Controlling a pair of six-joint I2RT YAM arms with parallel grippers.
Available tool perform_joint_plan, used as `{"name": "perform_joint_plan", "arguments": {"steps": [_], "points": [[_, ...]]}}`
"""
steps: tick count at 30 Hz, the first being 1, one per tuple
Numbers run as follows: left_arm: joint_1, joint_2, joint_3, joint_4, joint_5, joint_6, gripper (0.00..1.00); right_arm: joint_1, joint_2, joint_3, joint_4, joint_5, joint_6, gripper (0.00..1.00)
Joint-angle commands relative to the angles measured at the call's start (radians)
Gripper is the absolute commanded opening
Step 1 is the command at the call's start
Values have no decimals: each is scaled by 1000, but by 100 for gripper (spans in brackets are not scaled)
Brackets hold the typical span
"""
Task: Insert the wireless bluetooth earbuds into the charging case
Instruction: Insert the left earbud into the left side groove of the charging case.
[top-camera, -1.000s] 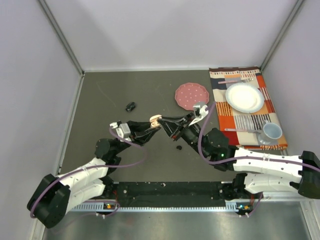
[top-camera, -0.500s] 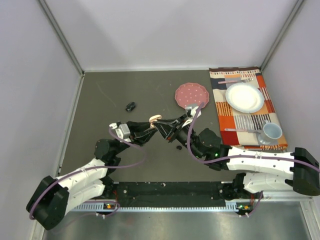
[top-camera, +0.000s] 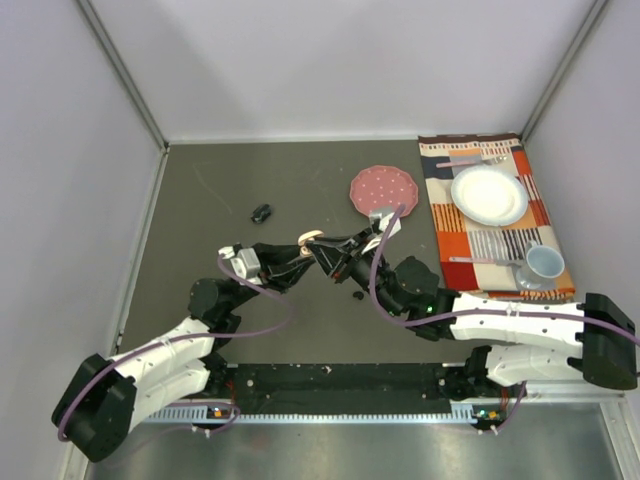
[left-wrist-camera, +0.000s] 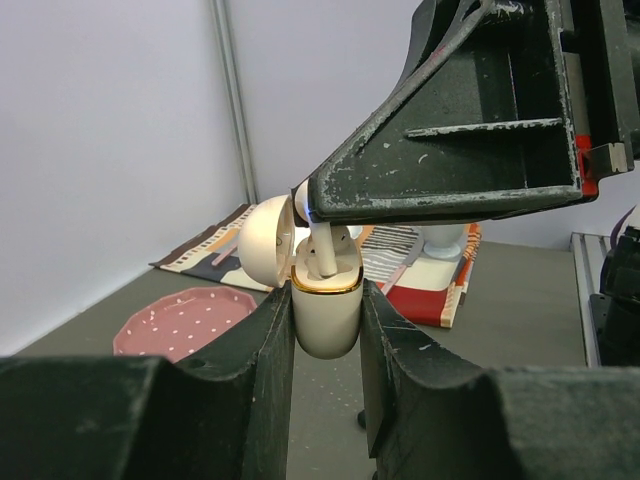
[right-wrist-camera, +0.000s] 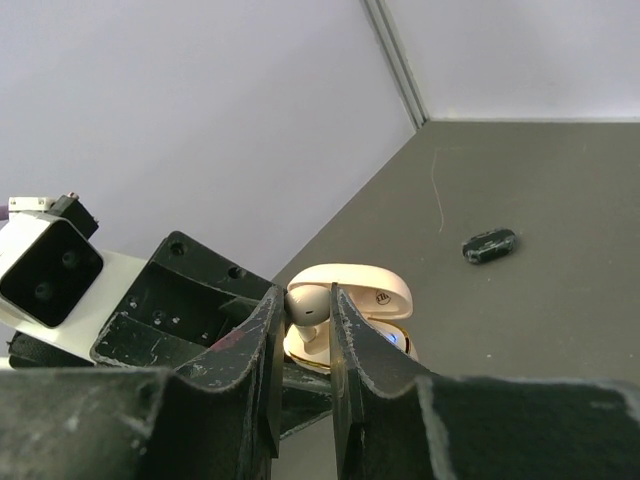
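The cream charging case with a gold rim stands upright above the table, and my left gripper is shut on its body. Its lid is flipped open to the back. My right gripper is shut on a white earbud, whose stem points down into the case's open top. From above, the two grippers meet at the case near the table's middle. A black earbud lies on the table under the right arm. Another small black piece lies farther left.
A pink dotted disc lies behind the grippers. At the right, a striped placemat carries a white plate, cutlery and a grey mug. White walls close in the grey table on three sides.
My right gripper has moved left with the white earbud, up to the open case. The left gripper and the case have stayed in place.
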Motion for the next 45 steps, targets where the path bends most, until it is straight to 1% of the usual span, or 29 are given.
{"name": "perform_joint_plan", "arguments": {"steps": [1, 6, 27, 30, 31, 34, 36, 37, 41, 45], "points": [[-5, -25, -4, 38, -6, 5, 0, 18, 16, 42, 19, -8, 8, 0], [-5, -28, -4, 40, -9, 7, 0, 18, 21, 28, 31, -2, 22, 0], [-5, -35, -20, 77, -63, 4, 0, 47, 10, 19, -73, 98, -41, 0], [-5, -31, -18, 77, -60, 4, 0, 47, 2, 21, -75, 105, -48, 4], [-5, -29, -18, 78, -58, 4, 0, 45, 2, 22, -76, 107, -51, 6], [-5, -26, -15, 75, -48, 2, 0, 45, 1, 69, -162, 136, -15, 11], [-5, -31, -9, 61, -40, 1, 0, 45, -1, 103, -194, 112, -18, 14], [-5, -32, -9, 57, -39, 1, 0, 45, -1, 111, -203, 104, -5, 17], [-5, -44, -12, 49, -42, 4, 0, 45, -4, 125, -196, 75, -10, 24], [-5, -52, -15, 41, -48, 7, 0, 45, -13, 125, -190, 81, -18, 26]]}}
